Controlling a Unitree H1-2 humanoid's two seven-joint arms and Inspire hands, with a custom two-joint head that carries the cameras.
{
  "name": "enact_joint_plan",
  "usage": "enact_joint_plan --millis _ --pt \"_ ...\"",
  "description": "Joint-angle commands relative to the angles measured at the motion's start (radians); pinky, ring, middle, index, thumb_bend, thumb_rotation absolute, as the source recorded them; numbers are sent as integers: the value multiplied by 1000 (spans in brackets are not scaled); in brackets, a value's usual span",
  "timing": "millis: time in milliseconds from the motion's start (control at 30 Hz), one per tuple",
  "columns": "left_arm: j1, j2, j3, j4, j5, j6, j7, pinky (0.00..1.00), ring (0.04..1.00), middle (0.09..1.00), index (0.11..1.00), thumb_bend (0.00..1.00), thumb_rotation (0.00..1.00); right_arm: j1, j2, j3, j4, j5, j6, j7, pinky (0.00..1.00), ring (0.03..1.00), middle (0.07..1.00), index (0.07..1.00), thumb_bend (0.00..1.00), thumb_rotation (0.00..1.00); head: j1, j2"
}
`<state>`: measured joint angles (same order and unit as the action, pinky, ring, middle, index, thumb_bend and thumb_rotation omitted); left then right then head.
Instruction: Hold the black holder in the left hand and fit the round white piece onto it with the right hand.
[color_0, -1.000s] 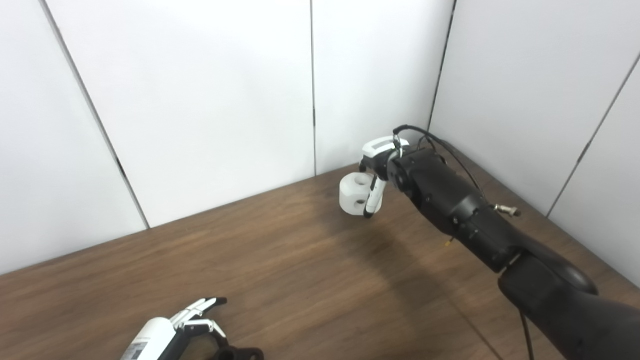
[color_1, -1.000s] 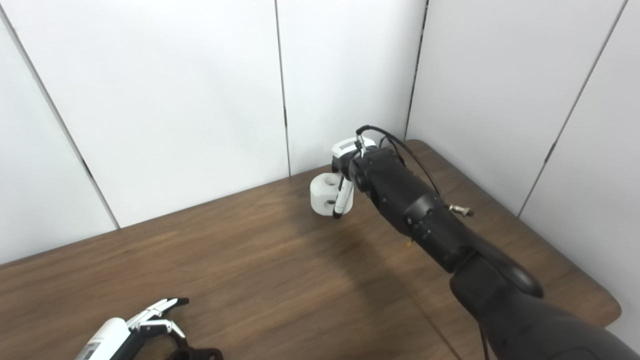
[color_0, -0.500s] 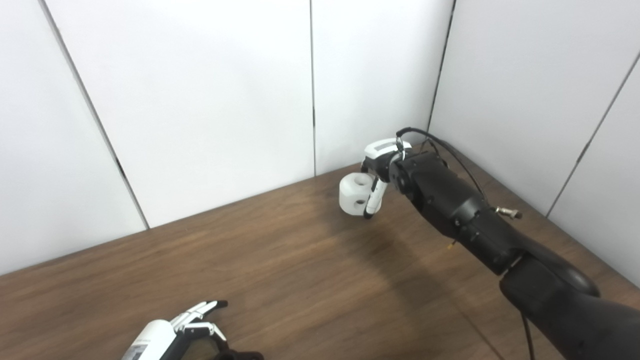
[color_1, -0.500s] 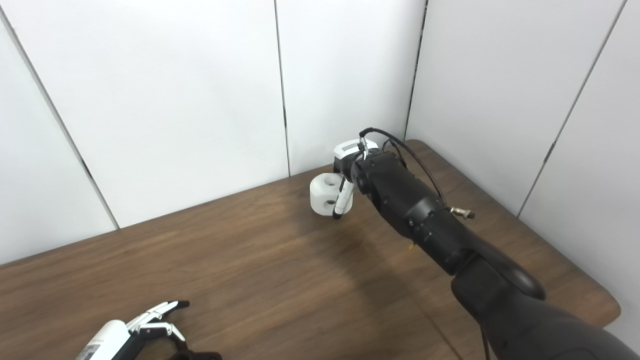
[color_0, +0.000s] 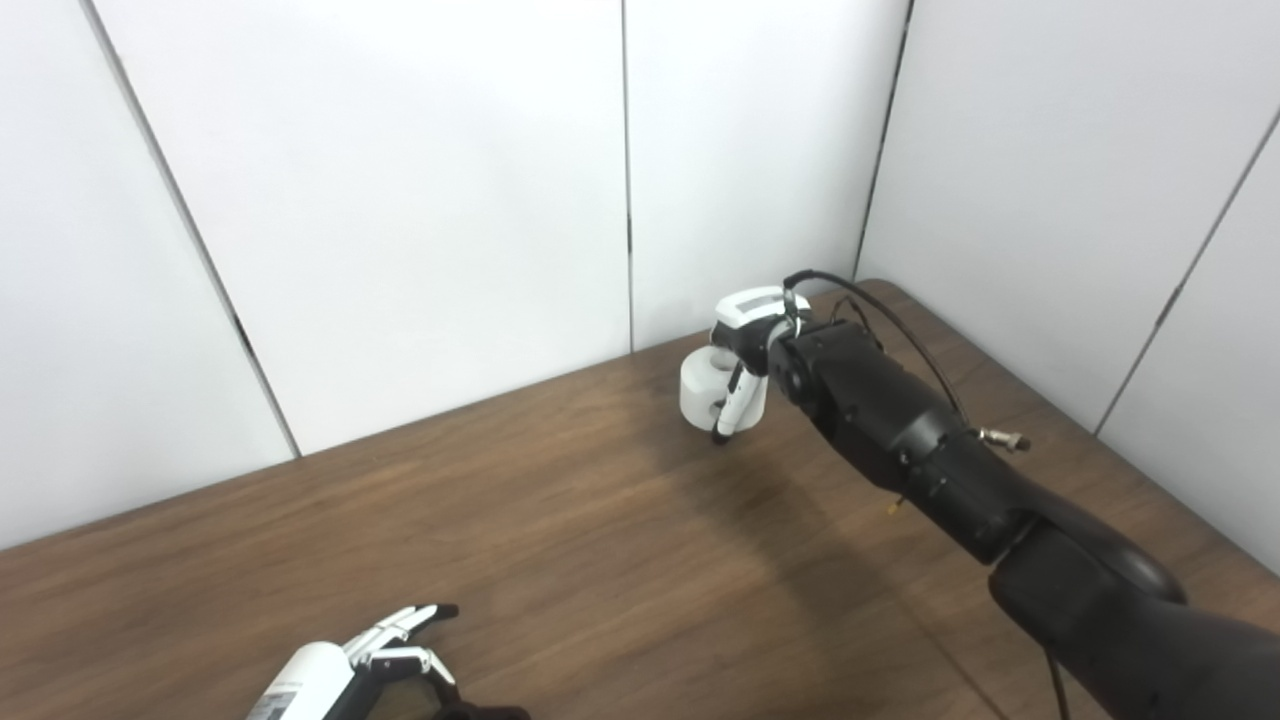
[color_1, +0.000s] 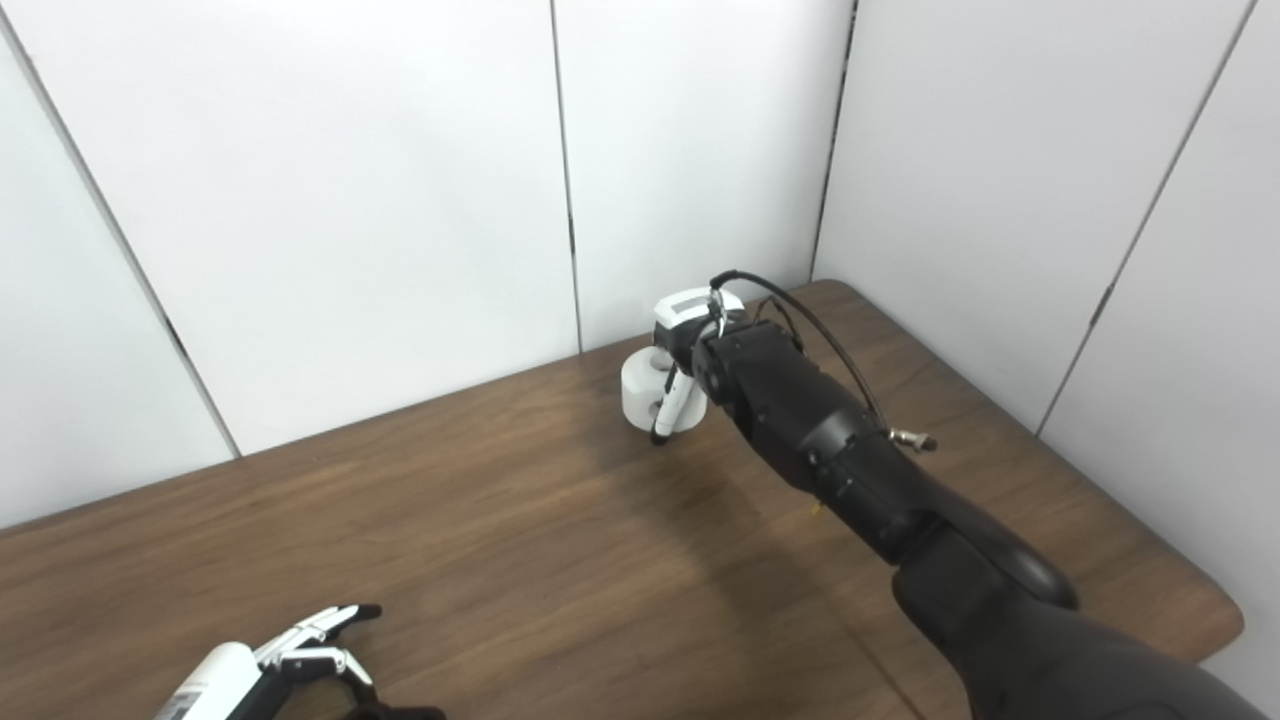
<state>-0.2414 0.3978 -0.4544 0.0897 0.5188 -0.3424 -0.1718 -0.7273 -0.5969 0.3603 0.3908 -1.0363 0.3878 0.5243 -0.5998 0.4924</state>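
The round white piece was gripped by the right hand near the desk's far edge. The black holder, barely seen at the bottom edge, was clasped by the left hand.

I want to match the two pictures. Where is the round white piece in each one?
Left eye view: the round white piece is right of centre, at the table's far edge, in the right hand.
Right eye view: it sits almost at centre.
Shared landmark: the wall seam just above it.
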Motion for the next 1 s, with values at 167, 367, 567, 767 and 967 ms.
enact_joint_plan --millis 167,367,567,767,967 --pt "51 23 -20 25 17 44 -82 806 918 909 488 521 48 -3 -2 -25 -2 22 1 -158 881 812 740 492 533 147 2 5" --pt "49 24 -20 24 14 50 -90 808 917 912 488 521 48 8 -16 -12 -12 23 -17 -209 890 796 706 485 517 138 7 13" --pt "46 22 -21 22 22 65 -95 809 919 912 488 521 48 22 -29 -18 -46 43 -50 -242 879 790 694 484 519 135 30 16" --pt "46 17 -21 33 34 75 -86 821 917 912 488 521 48 48 -42 -19 -173 73 -75 -191 878 806 725 485 522 139 107 6" --pt "41 -3 -31 65 64 63 -59 808 916 905 488 522 49 67 -56 -28 -277 115 -127 -156 847 801 719 483 523 138 230 7"
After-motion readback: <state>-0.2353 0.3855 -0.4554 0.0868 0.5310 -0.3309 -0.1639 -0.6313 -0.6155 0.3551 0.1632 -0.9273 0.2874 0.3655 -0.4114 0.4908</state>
